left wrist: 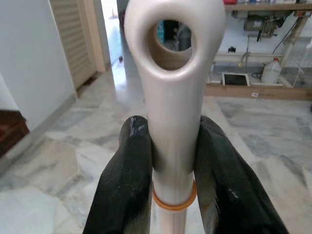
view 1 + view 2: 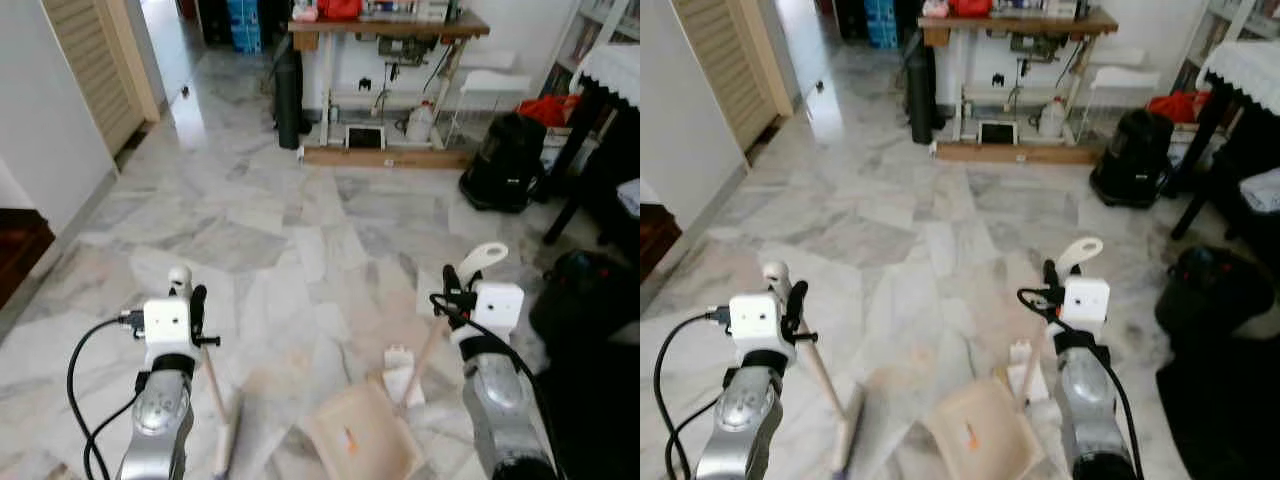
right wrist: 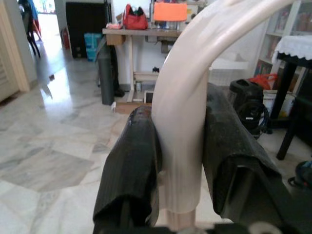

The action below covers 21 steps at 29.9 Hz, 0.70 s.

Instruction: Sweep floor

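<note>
Two silver, rounded forearms each end in a white boxy wrist block. The left tool point(image 2: 190, 300) and right tool point(image 2: 450, 285) have long, glossy black fingers point(image 1: 126, 185). Black cables loop beside the left forearm and along the right.

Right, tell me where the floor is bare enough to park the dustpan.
Bare marble lies ahead of both tools, between the louvered door and the black vacuum, up to the workbench. Crowded: the right side, by the dark table and black bag, and just below, around the dustpan and broom.
</note>
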### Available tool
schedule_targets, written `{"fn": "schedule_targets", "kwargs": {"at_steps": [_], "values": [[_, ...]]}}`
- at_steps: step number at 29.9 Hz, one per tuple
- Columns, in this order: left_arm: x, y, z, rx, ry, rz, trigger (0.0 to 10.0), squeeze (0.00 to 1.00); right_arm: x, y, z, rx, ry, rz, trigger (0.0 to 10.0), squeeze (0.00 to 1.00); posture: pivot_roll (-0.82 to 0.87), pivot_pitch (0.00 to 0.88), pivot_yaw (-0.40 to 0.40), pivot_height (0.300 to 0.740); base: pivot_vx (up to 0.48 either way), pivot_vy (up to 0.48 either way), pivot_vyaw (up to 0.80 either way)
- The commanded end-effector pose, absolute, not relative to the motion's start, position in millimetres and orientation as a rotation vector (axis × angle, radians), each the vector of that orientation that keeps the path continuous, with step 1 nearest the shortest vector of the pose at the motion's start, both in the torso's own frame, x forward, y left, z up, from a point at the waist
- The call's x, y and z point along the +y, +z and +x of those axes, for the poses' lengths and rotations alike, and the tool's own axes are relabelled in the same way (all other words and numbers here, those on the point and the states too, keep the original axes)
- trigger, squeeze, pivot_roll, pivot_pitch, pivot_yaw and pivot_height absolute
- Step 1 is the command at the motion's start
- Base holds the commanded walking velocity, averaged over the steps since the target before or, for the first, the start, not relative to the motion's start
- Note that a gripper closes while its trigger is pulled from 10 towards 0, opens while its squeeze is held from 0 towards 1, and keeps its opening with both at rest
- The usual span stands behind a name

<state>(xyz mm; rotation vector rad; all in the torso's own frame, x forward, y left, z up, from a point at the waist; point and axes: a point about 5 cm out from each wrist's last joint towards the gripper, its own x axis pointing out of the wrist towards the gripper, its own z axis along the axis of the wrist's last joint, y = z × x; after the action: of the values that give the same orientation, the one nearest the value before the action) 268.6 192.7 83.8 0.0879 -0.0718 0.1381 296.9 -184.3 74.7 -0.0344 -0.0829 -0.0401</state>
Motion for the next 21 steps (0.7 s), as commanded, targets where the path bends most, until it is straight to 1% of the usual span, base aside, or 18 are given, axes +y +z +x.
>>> {"fn": "schedule_targets", "kwargs": {"at_steps": [1,21], "values": [[194.2,94.6,272.2,-0.118,0.142,0.106,10.0,0.00,-179.0,84.1,301.2,-0.126,-0.024,-0.006,10.0,0.00,-0.01,0.000,-0.021,0.740,0.345,0.000,0.00],[192.7,94.4,270.8,-0.125,0.141,0.102,10.0,0.00,-175.7,85.4,302.2,-0.134,-0.002,0.006,10.0,0.00,-0.01,0.000,-0.022,0.740,0.347,0.000,0.00]]}}
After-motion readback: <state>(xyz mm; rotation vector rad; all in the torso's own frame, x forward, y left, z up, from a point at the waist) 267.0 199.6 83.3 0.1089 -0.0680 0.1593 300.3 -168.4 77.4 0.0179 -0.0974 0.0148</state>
